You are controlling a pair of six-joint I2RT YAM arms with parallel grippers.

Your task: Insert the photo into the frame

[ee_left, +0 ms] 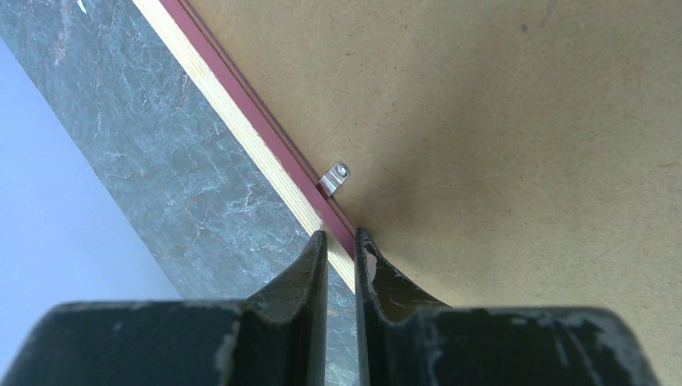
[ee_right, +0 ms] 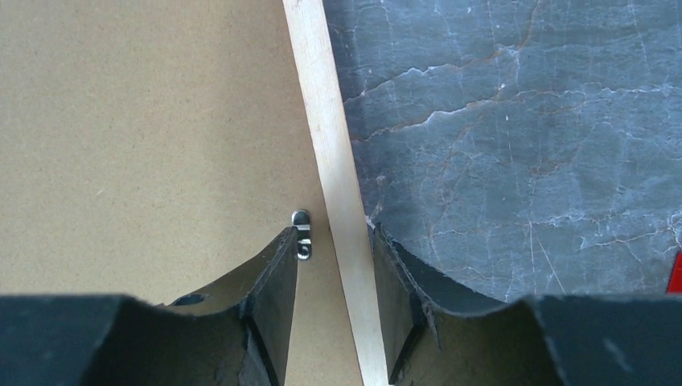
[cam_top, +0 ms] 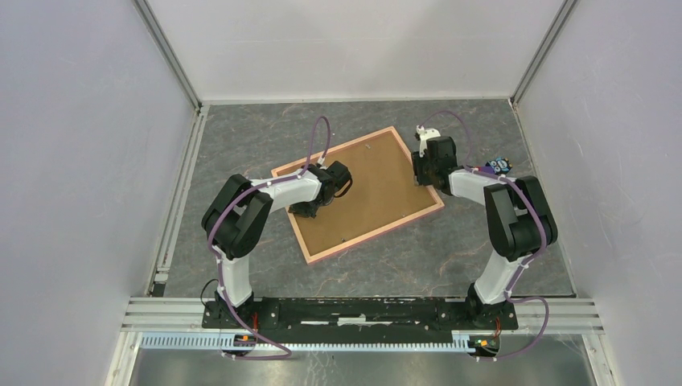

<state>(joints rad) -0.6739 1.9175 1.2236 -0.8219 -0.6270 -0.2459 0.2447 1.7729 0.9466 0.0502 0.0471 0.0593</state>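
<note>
Left fingers point(ee_left: 306, 281) pinch the frame point(cam_top: 370, 186) edge; right fingers point(ee_right: 269, 277) straddle the opposite edge.

Frame point(cam_top: 378, 185) back-up on table point(cam_top: 450, 257)

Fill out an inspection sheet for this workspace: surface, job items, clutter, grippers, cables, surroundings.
Surface: dark marbled table.
Job's things: frame lies skewed on the table, brown back up, with small metal clips along its rim; photo not seen.
Clutter: small blue patterned item beside the right arm.
Grippers: left gripper pinched on the frame's left rim; right gripper open, one finger on each side of the right rim.
Cables: purple cables loop along both arms.
Surroundings: pale walls on three sides; metal rail under the arm bases.
</note>
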